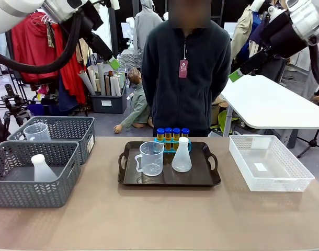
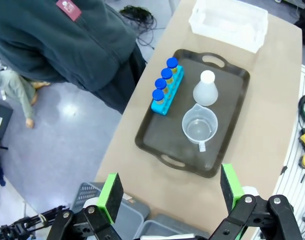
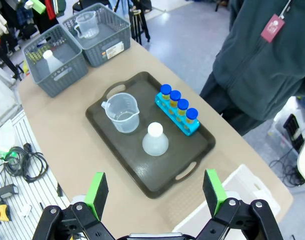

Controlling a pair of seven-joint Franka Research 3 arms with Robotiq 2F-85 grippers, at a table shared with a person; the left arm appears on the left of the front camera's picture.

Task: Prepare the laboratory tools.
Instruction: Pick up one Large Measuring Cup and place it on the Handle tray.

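On a dark tray (image 1: 212, 178) mid-table stand a clear measuring beaker (image 1: 150, 158) with a handle, a translucent white conical flask (image 1: 181, 155) and several amber tubes with blue caps (image 1: 172, 134) in a blue rack at the tray's far edge. Both wrist views look down on them: beaker (image 2: 199, 126), flask (image 2: 206, 90), tubes (image 2: 165, 85); beaker (image 3: 122, 113), flask (image 3: 155, 140), tubes (image 3: 178, 109). My left gripper (image 2: 171, 192) hangs open high over the table's left, my right gripper (image 3: 155, 191) open high on the right. Neither holds anything.
Two grey woven baskets (image 1: 70, 130) stand at the left, one holding another beaker (image 1: 37, 132), the nearer one another flask (image 1: 43, 168). A white mesh bin (image 1: 269, 162) sits at the right. A person (image 1: 185, 78) stands at the far edge behind the tray.
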